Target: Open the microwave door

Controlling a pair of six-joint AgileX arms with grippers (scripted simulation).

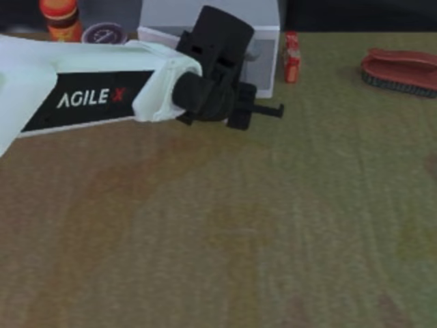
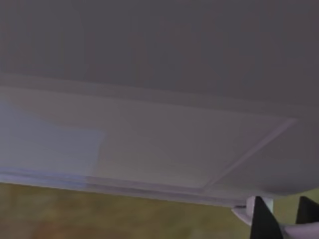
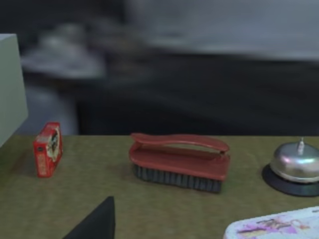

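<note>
Left wrist view: microwave door (image 2: 149, 144) against fingers (image 2: 261, 219).

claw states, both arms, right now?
Left claw: at the microwave door, around its pale handle; closed or not cannot be told.
Right claw: cannot be told; only a dark tip shows.

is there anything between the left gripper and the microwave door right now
Nothing visible. In the top view the left gripper is already at the front of the microwave, and its wrist view shows only the microwave door close up, with two dark fingertips by its lower edge. The small red box stands aside, to the microwave's right.
</note>
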